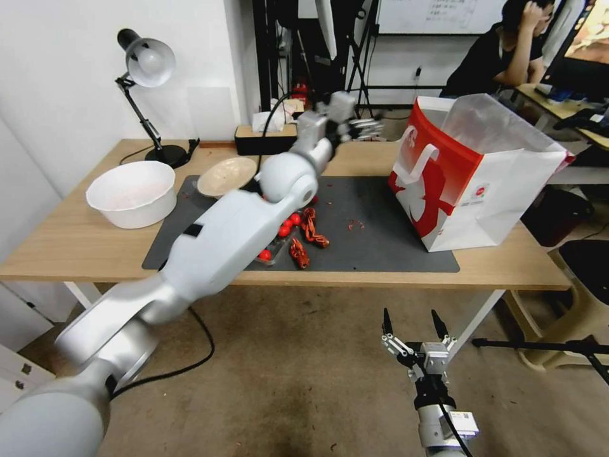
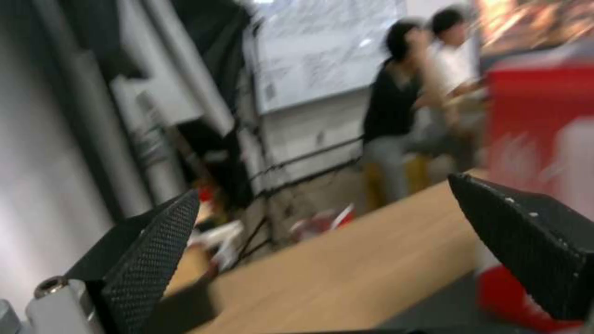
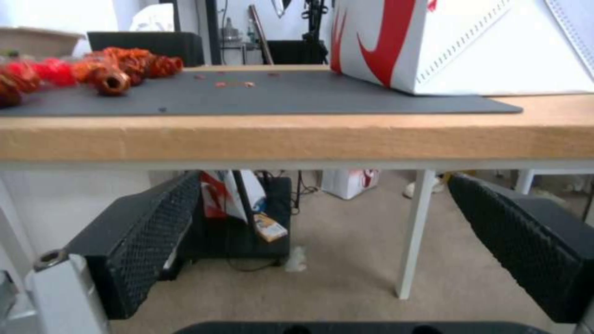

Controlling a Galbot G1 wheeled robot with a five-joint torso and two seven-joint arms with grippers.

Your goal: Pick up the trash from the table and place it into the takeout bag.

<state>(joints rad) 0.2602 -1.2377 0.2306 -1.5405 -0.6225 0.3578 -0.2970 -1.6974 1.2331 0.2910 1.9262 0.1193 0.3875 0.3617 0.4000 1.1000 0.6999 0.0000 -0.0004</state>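
Right claw (image 1: 413, 325) is waiting spread below the bench (image 1: 380, 270) while left claw (image 2: 322, 260), spread and empty, is hovering near the takeout bag (image 1: 469, 184); crinkled red wrappers (image 1: 309, 233) are looking light, best pinched mid-body.

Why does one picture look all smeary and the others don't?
Left wrist view: everything behind the open left gripper is streaked, the bag just a red smear, which looks like motion blur. Head view: the left gripper is fuzzy too, the table sharp. Right wrist view: crisp, with the right gripper open below the table edge.
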